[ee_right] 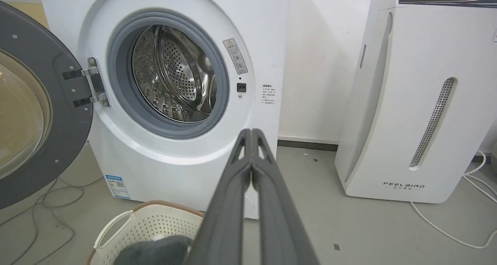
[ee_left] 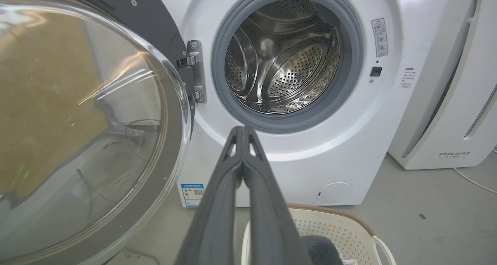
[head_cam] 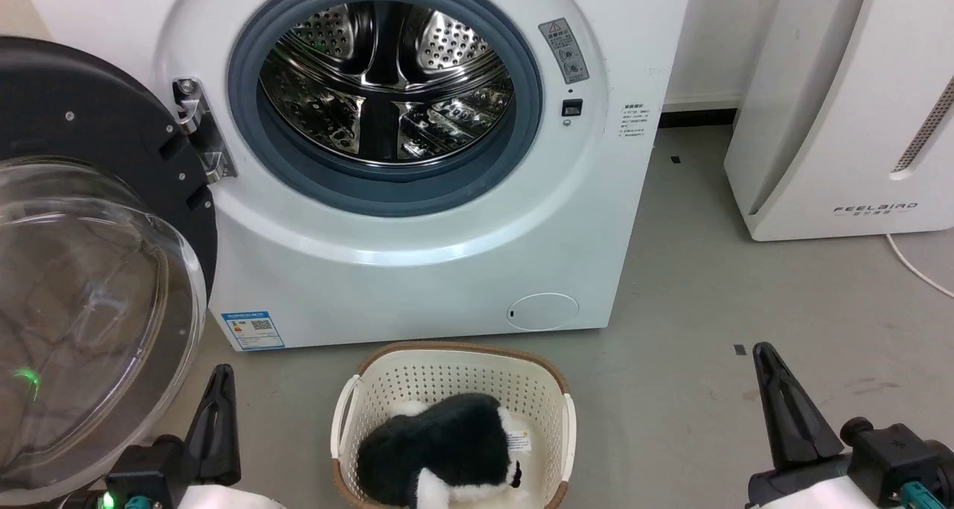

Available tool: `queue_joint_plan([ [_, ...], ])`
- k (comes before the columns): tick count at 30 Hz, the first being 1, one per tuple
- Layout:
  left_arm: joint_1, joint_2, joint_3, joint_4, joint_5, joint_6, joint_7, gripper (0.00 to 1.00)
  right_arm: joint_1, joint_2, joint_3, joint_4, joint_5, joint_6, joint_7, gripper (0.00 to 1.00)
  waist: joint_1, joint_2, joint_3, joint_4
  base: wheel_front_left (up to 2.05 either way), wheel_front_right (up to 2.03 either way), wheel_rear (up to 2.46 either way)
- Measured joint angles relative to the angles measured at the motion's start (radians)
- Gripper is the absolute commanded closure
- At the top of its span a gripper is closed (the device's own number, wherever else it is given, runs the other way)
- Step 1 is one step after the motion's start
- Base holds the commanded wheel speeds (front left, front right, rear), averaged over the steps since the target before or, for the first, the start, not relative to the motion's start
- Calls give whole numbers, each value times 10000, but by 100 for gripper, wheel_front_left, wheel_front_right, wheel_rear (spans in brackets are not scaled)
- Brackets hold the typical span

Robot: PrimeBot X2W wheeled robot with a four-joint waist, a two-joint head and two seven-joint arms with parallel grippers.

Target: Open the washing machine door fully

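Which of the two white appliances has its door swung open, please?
The washing machine: its round black door hangs open, baring the steel drum. The FEELBIRD appliance is closed.

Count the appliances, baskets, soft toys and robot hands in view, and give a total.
Appliances: 2 (washing machine, white standing appliance)
Baskets: 1 (laundry basket)
Soft toys: 1 (black-and-white soft toy)
Robot hands: 2 (left hand, right hand)
Total: 6
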Motion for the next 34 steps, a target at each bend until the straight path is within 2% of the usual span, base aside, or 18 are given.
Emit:
queue_joint_plan([
  [34,-205,-65,-424,-52,305,221,704,100,-187,0,19,167,-113,2,679,100,0,0,41,186,0,0,0],
])
